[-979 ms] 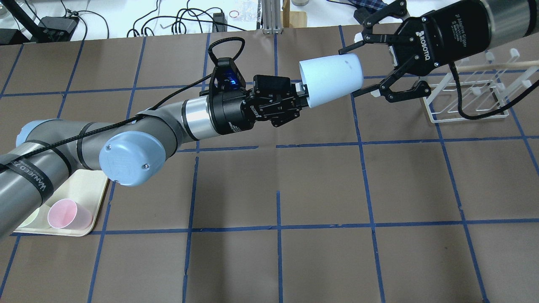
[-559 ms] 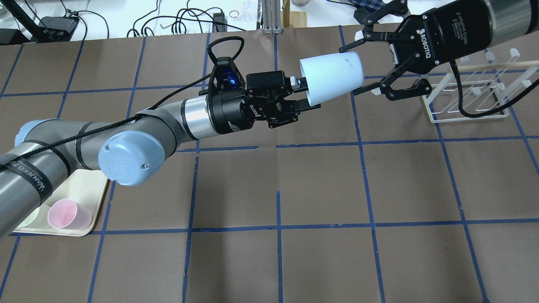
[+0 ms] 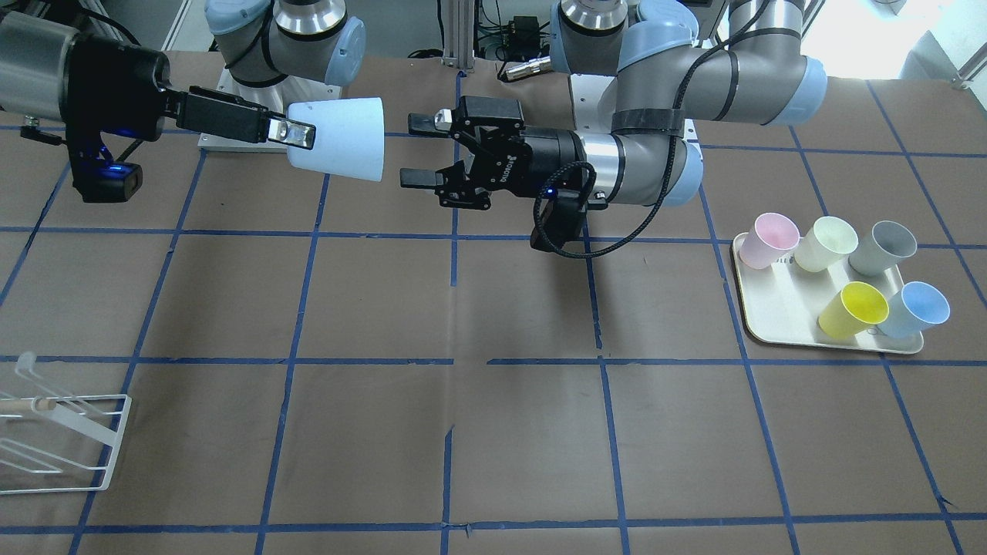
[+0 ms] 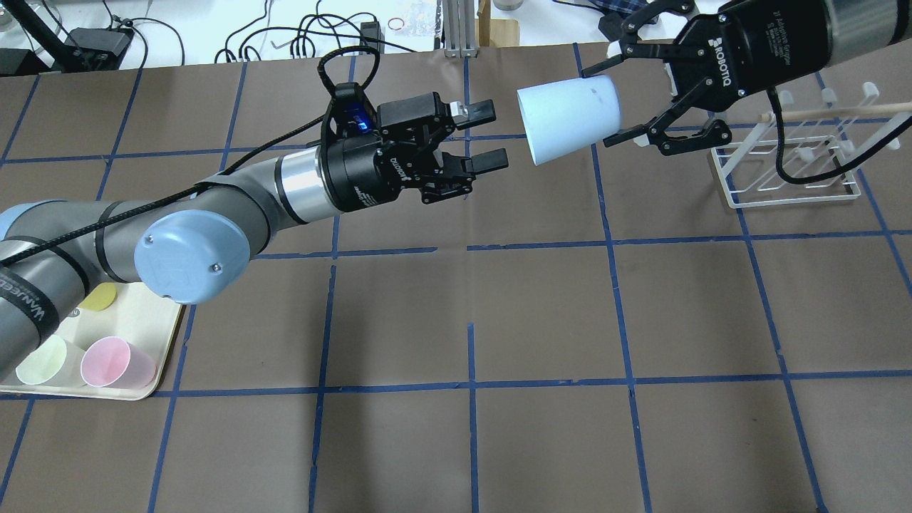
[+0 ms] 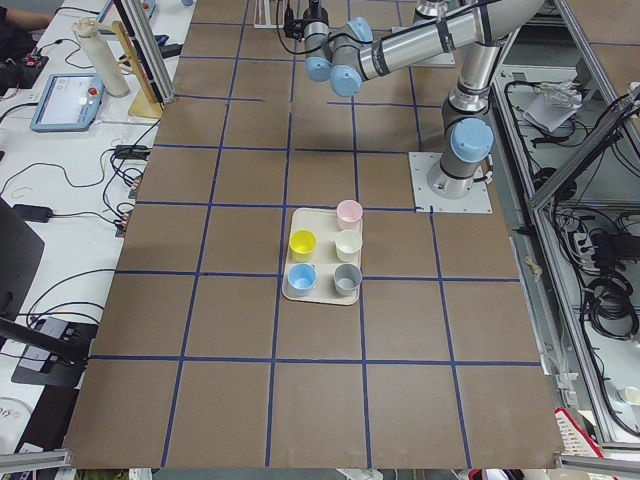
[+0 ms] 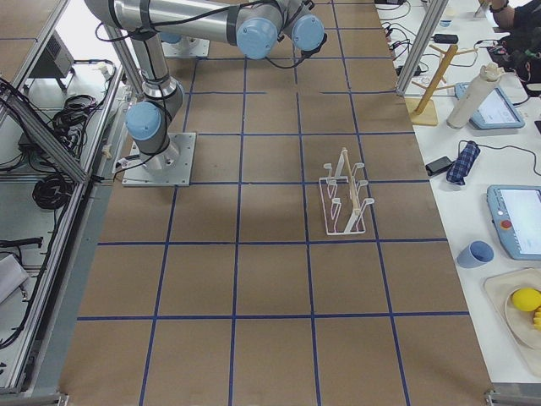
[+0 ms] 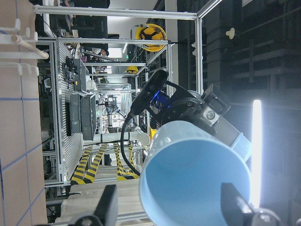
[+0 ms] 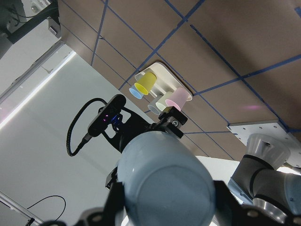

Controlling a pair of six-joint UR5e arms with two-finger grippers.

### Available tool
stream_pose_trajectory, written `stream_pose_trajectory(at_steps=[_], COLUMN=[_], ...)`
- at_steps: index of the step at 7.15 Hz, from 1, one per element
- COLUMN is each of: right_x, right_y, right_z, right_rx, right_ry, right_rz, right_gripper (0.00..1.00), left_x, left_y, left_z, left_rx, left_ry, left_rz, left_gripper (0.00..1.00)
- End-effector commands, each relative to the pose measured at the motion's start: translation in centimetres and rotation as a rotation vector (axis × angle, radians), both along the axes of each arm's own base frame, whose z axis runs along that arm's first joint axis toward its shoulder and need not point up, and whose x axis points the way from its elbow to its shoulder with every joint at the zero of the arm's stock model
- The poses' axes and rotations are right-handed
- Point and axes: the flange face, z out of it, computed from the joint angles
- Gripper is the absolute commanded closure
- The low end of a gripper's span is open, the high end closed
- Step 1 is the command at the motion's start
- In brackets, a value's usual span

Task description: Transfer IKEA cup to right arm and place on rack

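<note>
The cup (image 4: 568, 117) hangs sideways at the overhead view's upper right, its narrow end pinched in the right pincer (image 4: 604, 105); the left pincer (image 4: 491, 135) gapes empty just beside it. A shallow hold on tapered plastic — swinging toward the rack (image 4: 787, 167) could slip it free.

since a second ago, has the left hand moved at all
Yes. In the overhead view the left hand has let go of the IKEA cup and drawn back leftward, toward the vertical tape line it reached well past before.
</note>
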Motion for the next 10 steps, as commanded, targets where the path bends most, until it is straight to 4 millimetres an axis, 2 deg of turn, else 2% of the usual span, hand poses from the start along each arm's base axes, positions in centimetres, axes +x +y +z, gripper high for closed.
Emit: stream_pose_trajectory(at_steps=[1, 2, 3, 4, 5, 6, 7, 8, 9, 10], right_x=[-1.3, -2.0, -3.1, -4.7, -5.6, -7.5, -9.0, -10.1, -10.7, -11.6], right_y=[-0.3, 0.1, 0.1, -0.3, -0.7, -1.2, -1.8, -2.0, -3.4, -4.4], right_z=[-0.3, -0.6, -0.9, -1.3, -1.4, -1.8, -2.1, -2.3, -1.9, -2.0], right_rx=[-0.085, -0.090, -0.122, -0.155, -0.187, -0.209, -0.240, -0.233, -0.323, -0.404], right_ry=[0.179, 0.286, 0.418, 0.597, 0.698, 0.863, 0.989, 1.061, 1.122, 1.153], right_rz=[0.097, 0.162, 0.223, 0.295, 0.333, 0.416, 0.489, 0.525, 0.525, 0.576], right_gripper=[0.54, 0.54, 0.54, 0.54, 0.54, 0.54, 0.54, 0.55, 0.55, 0.55], left_x=[5.3, 7.5, 8.4, 9.0, 10.4, 12.4, 13.4, 15.0, 16.0, 17.1], left_y=[-1.9, -3.0, -3.2, -3.9, -5.1, -6.4, -6.8, -7.2, -7.2, -7.6], left_z=[-1.0, -0.6, -0.8, -2.2, -3.7, -5.9, -7.3, -7.4, -4.5, -0.4], left_rx=[0.001, -0.002, 0.013, 0.021, 0.058, 0.084, 0.065, 0.020, -0.024, -0.075], left_ry=[-0.165, -0.274, -0.377, -0.513, -0.606, -0.744, -0.877, -1.136, -1.325, -1.472], left_rz=[-0.012, -0.045, -0.101, -0.176, -0.190, -0.197, -0.232, -0.294, -0.317, -0.299], left_gripper=[0.11, 0.11, 0.11, 0.10, 0.07, 0.06, 0.06, 0.06, 0.06, 0.00])
